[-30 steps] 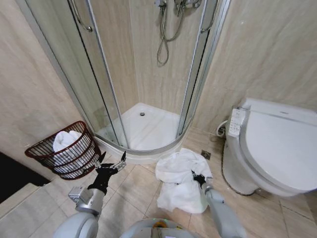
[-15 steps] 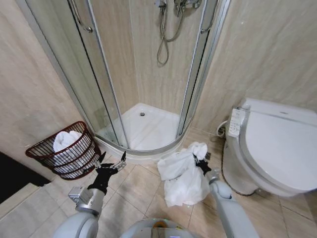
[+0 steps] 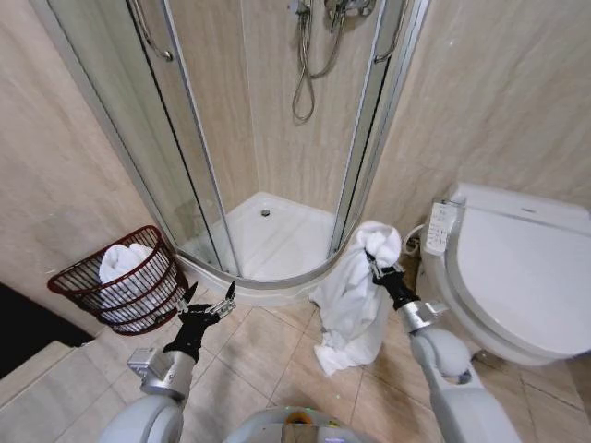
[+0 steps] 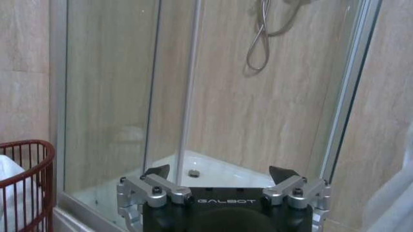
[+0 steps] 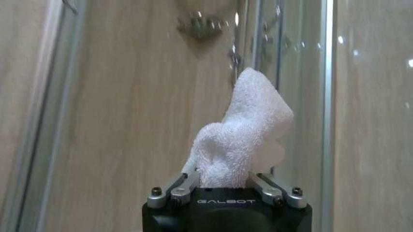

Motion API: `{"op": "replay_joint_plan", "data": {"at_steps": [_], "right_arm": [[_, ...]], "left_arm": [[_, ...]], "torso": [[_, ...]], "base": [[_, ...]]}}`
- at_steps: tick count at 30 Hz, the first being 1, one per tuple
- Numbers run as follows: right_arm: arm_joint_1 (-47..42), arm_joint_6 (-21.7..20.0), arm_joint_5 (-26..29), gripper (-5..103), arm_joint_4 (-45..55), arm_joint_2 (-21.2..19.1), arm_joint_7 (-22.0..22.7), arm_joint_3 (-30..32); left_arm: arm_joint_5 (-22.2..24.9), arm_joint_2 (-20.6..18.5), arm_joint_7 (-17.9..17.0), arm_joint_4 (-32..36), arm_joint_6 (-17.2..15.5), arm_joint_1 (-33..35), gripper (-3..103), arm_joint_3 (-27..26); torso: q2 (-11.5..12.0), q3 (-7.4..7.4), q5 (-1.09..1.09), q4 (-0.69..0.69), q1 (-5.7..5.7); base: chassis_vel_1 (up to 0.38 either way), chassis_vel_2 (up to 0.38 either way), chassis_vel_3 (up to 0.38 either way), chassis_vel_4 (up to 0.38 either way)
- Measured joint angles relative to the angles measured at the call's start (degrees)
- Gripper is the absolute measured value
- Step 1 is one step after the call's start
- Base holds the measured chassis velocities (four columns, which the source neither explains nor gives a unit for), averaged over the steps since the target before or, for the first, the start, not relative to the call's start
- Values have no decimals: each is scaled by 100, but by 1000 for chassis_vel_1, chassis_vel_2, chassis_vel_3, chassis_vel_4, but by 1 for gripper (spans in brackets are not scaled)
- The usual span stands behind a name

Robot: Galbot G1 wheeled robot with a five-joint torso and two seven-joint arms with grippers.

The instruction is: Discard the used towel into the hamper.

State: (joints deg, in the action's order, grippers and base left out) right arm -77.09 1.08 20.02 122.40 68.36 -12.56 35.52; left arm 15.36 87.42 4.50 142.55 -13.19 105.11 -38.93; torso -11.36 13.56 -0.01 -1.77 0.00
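Observation:
A white used towel (image 3: pixel 349 300) hangs in folds from my right gripper (image 3: pixel 375 261), which is shut on its upper end in front of the shower's edge; its lowest corner sits near the floor tiles. In the right wrist view the towel (image 5: pixel 240 140) bunches up between the closed fingers (image 5: pixel 183 182). The hamper (image 3: pixel 85 283), a reddish-brown wire basket with white cloth inside, stands on the floor at the left by the wall; its rim (image 4: pixel 40 164) shows in the left wrist view. Low on the left, just right of the hamper, my left gripper (image 3: pixel 211 295) is open and holds nothing (image 4: pixel 219 170).
A glass corner shower (image 3: pixel 277 231) with a white tray stands straight ahead. A white toilet (image 3: pixel 517 277) with a side control panel fills the right. Open beige floor tiles (image 3: pixel 259 355) lie between the hamper and the towel. A dark mat (image 3: pixel 23 332) lies at the far left.
My right gripper has risen from the floor with the towel, which went from a heap on the tiles to hanging almost clear. The left arm has stayed still.

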Motion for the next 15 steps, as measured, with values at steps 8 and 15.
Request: {"op": "replay_joint_plan", "data": {"at_steps": [8,15], "right_arm": [[-211,-157,257,18,972,-115,168,84],[-300,-168,248,18,1303,-133,173,130]], "left_arm": [[0,0,0,0,0,0,100,0],[0,0,0,0,0,0,100,0]], "torso": [[-2,1,0,0,0],[-68,45,1,0,2]], "base": [[0,0,0,0],[0,0,0,0]]}}
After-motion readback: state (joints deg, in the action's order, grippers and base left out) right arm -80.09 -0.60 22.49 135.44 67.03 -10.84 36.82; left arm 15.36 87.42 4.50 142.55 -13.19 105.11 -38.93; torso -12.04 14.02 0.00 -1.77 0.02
